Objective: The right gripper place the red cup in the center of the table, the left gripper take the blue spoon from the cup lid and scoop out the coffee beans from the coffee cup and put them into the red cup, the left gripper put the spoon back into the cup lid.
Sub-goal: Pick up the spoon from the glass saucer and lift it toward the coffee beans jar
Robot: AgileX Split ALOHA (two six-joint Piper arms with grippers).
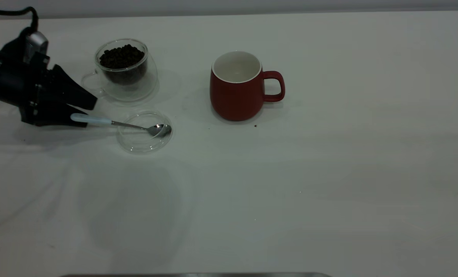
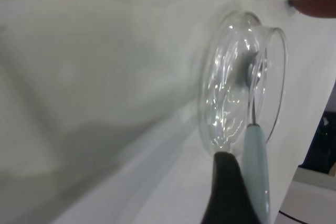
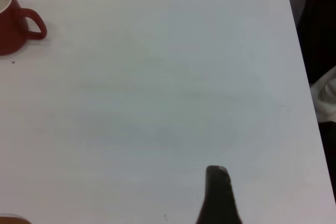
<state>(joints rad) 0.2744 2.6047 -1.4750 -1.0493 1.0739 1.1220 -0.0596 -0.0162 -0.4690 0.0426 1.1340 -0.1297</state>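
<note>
left gripper [image 1: 83,111] jaws straddle the blue spoon [image 1: 109,122] handle (grasp uncertain), its length pointing into the cup lid [image 1: 136,144].

Field notes. I see a dark speck [image 1: 255,125] lying loose on the table [image 1: 328,192], touching nothing. A grey strip [image 1: 194,274] runs along the near edge. Beyond the side edge sit a dark mass [image 3: 317,30] and something pale, cloth-like [image 3: 325,95].

Two cups, one lid, one spoon
One red cup [image 1: 236,90], one coffee cup [image 1: 125,71] holding many coffee beans [image 1: 121,57], one cup lid [image 1: 136,143], one blue spoon [image 1: 115,123].
</note>
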